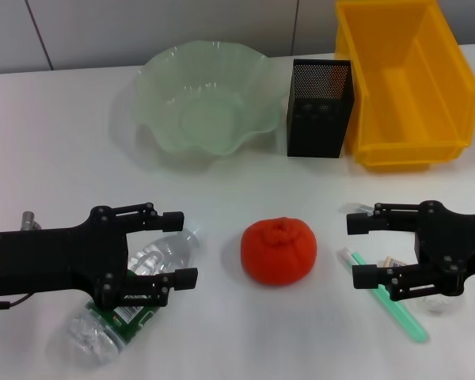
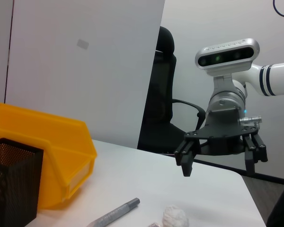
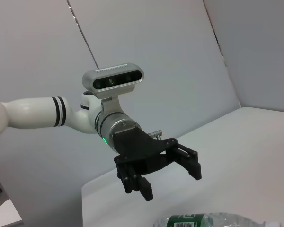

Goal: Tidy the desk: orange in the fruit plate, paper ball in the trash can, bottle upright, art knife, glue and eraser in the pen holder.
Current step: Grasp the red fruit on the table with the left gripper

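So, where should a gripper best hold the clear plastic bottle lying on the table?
Probably around the green-labelled middle of the clear plastic bottle, coming from above with fingers across its width. It lies on its side, so its round flanks are exposed. The open left gripper is above it.

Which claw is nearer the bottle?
Left. The open left claw hovers right over the lying bottle; the open right claw is beyond the orange.
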`<state>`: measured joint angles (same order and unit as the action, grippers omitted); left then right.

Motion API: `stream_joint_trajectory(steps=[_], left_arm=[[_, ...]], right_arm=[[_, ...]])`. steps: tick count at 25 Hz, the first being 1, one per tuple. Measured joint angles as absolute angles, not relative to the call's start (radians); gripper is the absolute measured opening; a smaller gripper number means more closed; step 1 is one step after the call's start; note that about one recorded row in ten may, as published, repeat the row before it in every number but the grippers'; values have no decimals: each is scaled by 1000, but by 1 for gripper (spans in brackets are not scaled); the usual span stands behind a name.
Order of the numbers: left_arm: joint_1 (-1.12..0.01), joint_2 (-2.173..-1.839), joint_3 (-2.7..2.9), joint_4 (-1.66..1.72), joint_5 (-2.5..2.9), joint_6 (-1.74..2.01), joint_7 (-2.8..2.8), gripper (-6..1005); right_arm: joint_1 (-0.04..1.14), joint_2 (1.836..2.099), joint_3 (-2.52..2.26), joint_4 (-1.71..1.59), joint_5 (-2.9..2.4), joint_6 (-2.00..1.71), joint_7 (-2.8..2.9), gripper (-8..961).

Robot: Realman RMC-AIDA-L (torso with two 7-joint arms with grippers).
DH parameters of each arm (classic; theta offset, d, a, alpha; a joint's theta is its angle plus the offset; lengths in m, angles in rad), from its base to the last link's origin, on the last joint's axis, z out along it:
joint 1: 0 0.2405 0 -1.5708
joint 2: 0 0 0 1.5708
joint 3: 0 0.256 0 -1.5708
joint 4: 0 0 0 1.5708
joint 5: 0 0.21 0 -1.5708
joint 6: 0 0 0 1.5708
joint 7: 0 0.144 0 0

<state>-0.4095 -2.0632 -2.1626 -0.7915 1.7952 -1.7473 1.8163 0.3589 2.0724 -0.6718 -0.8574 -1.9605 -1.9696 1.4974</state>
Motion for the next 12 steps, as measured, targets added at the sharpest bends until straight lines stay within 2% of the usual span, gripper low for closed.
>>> stream_joint_trajectory(steps=[12], left_arm=[[-409, -2063, -2163, -792, 1792, -1747, 1817, 784]], right_arm=[[359, 2072, -673, -857, -1960, -1970, 1496, 826]])
